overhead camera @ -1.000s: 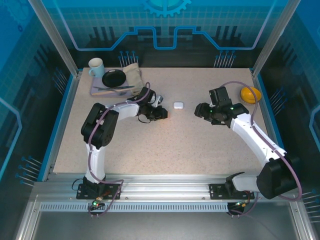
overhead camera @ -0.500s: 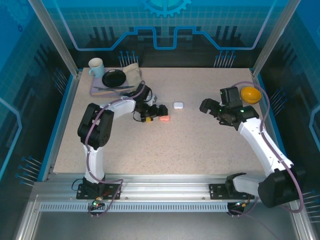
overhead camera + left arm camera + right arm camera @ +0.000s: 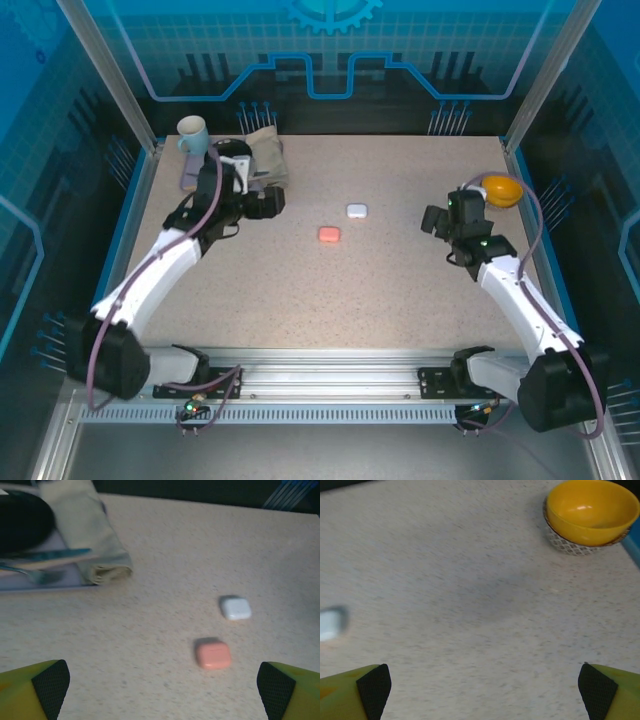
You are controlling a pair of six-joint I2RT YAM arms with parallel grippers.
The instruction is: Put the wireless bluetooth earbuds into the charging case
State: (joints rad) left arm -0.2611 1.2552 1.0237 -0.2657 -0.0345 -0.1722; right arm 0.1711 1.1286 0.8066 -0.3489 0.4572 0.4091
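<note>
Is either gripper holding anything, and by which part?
Nothing is held. The left gripper and right gripper are both open and empty; the salmon-pink rounded plastic case lies free on the table.

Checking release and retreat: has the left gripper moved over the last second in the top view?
Yes. The left gripper has pulled back leftward, away from the white case, toward the tray, leaving the pink case uncovered.

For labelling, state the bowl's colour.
The bowl is yellow inside, patterned outside; right wrist view shows it best.
</note>
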